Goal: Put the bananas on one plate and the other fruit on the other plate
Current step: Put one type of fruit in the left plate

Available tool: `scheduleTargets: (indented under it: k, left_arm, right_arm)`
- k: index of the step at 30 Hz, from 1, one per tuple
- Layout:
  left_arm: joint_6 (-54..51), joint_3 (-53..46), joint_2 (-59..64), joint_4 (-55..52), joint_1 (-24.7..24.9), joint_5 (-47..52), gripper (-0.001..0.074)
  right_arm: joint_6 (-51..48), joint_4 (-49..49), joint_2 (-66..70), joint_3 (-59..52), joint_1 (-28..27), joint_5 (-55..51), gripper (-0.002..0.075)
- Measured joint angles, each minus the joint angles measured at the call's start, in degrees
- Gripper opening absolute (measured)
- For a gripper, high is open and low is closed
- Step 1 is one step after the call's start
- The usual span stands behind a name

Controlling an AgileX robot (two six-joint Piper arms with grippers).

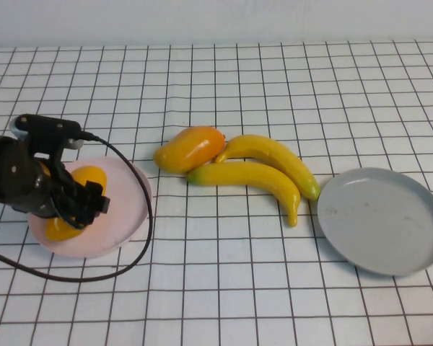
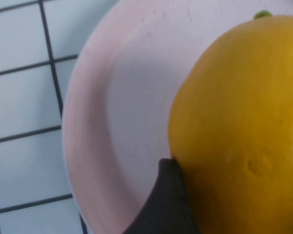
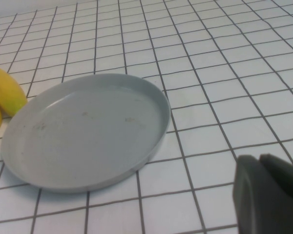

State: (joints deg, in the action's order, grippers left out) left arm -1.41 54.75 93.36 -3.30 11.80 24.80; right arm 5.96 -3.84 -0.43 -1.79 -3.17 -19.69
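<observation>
Two plates are on the table: one pale pink plate (image 1: 133, 209) on the robot's left and one grey plate (image 1: 382, 220) on the robot's right.

Two bananas (image 1: 263, 173) lie side by side between the plates, touching each other.

Two orange-yellow oval fruits are counted: one held by the left gripper above the pink plate (image 1: 76, 202), partly hidden by the arm, and one with a reddish blush (image 1: 190, 148) on the table, touching the bananas.

Fruit total: four pieces.

Two grippers are counted: the left gripper (image 1: 79, 205) over the pink plate, holding the fruit there, and the right gripper (image 3: 268, 195), seen only in its wrist view, near the grey plate.

One black cable (image 1: 141, 238) loops beside the pink plate.
</observation>
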Motion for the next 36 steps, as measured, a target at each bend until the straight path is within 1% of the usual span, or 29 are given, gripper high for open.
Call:
scheduleTargets:
  k: [6, 10, 14, 17, 19, 21, 23, 28, 31, 36]
  left_arm:
    - [0.5, 0.1, 3.5, -0.9, 0.0, -1.0, 0.0528]
    - [0.9, 0.8, 4.0, -5.6, 0.0, -0.6, 0.0528]
    - [5.2, 3.5, 4.6, -12.0, -0.1, 4.4, 0.0528]
    - [6.8, 7.3, 4.6, -12.6, -0.2, 9.1, 0.0527]
    - [6.4, 9.8, 4.6, -11.4, -0.3, 12.2, 0.0556]
    - [4.7, 12.3, 4.6, -10.0, -0.3, 14.9, 0.0632]
    - [2.5, 14.3, 4.6, -8.1, -0.4, 16.8, 0.0664]
    - [-5.2, 20.5, 4.6, -1.1, -0.4, 20.4, 0.0668]
    - [-10.0, 24.2, 4.6, 1.4, 0.5, 21.0, 0.0668]
    - [-22.7, 29.3, 6.5, 3.3, 4.9, 17.5, 0.0668]
  right_arm:
    - [0.0, 0.0, 0.0, 0.0, 0.0, 0.0, -0.0015]
    - [0.0, 0.0, 0.0, 0.0, 0.0, 0.0, -0.0015]
    - [0.0, 0.0, 0.0, 0.0, 0.0, 0.0, -0.0015]
    - [0.0, 0.0, 0.0, 0.0, 0.0, 0.0, -0.0015]
    - [0.0, 0.0, 0.0, 0.0, 0.0, 0.0, -0.0015]
    - [0.0, 0.0, 0.0, 0.0, 0.0, 0.0, -0.0015]
    - [0.0, 0.0, 0.0, 0.0, 0.0, 0.0, -0.0015]
    - [0.0, 0.0, 0.0, 0.0, 0.0, 0.0, -0.0015]
    - [0.0, 0.0, 0.0, 0.0, 0.0, 0.0, -0.0015]
    - [0.0, 0.0, 0.0, 0.0, 0.0, 0.0, -0.0015]
